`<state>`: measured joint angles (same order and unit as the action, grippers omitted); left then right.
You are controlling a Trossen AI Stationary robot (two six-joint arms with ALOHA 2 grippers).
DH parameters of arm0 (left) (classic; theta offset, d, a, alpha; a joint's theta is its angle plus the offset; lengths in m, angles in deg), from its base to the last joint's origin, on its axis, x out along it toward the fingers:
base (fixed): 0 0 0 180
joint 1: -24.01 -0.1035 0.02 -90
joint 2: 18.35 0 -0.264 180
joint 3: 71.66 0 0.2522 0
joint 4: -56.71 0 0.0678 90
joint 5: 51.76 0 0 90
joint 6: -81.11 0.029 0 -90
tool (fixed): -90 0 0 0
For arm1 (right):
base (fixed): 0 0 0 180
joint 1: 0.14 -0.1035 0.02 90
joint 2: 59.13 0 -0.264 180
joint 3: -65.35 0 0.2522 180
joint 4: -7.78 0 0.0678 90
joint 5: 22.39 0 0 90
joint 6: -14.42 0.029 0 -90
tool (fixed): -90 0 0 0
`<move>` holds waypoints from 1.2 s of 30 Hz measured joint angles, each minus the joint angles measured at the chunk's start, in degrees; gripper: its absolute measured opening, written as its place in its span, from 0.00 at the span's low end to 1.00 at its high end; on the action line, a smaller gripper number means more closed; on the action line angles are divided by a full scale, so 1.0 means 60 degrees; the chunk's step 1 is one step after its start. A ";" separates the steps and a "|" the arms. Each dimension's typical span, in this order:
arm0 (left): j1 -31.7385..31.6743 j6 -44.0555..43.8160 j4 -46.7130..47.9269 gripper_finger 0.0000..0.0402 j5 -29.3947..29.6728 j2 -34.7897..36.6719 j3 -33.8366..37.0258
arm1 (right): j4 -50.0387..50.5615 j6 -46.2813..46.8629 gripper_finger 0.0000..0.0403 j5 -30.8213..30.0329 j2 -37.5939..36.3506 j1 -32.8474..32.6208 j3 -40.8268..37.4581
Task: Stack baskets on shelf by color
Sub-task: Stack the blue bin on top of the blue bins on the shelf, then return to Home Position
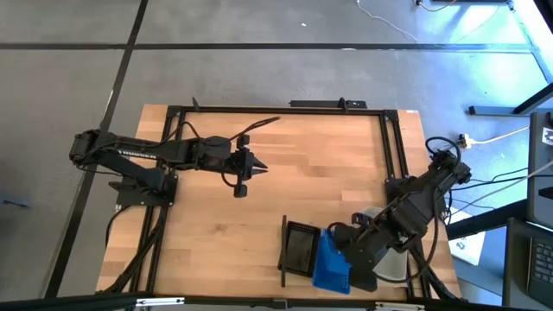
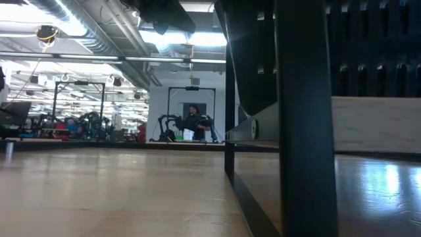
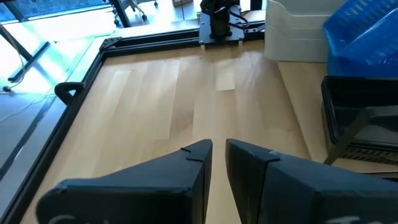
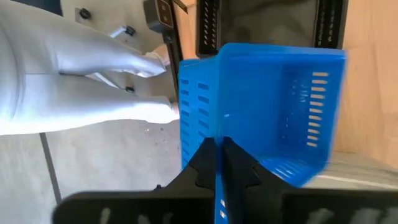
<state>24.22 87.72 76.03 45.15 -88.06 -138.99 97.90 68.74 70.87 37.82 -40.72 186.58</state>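
The wooden surface (image 1: 285, 155) is mostly bare; everything that matters sits at its near right corner. There the shelf (image 1: 294, 269) lies as a pale panel with a thin black bar (image 1: 282, 250) standing along its left short edge. A black basket (image 1: 301, 248) rests on the shelf just beside that bar. To its right, touching or nearly touching it, a blue basket (image 1: 332, 262) hangs tilted, and further right white baskets (image 1: 390, 263) lie partly hidden under the right arm.

The right gripper (image 4: 219, 163) has its fingers pressed together on the wall of the blue basket, pinching one thin slotted side while the basket's open mouth faces the wrist camera. From those fingers the shelf and the black basket lie straight ahead, beyond the blue basket's far rim. The blue basket's long axis appears to run roughly alongside the black basket's, so the coming move looks like a short carry toward the shelf, landing next to the black basket instead of on it, since the colours differ.

The left gripper (image 1: 249, 167) waits well apart over the middle of the surface, its fingers (image 3: 186, 163) slightly spread and holding nothing. The right arm is plainly the nearer one.

White lettering runs along the left arm in the high view, too small to read. No other writing can be made out.
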 joint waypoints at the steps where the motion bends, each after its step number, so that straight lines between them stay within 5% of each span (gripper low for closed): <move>1: -0.0001 0.0002 -0.0001 0.10 -0.0002 0.0000 -0.0002 | 0.0002 0.0100 0.00 0.0095 0.0003 0.0000 -0.0093; 36: 0.0003 0.0015 0.0005 0.10 -0.0004 0.0000 0.0002 | -0.0612 -0.0677 0.12 0.0376 -0.0065 0.0323 -0.1492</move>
<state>24.24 87.81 76.06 45.13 -88.06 -138.98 94.23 64.67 73.12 37.42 -38.78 177.63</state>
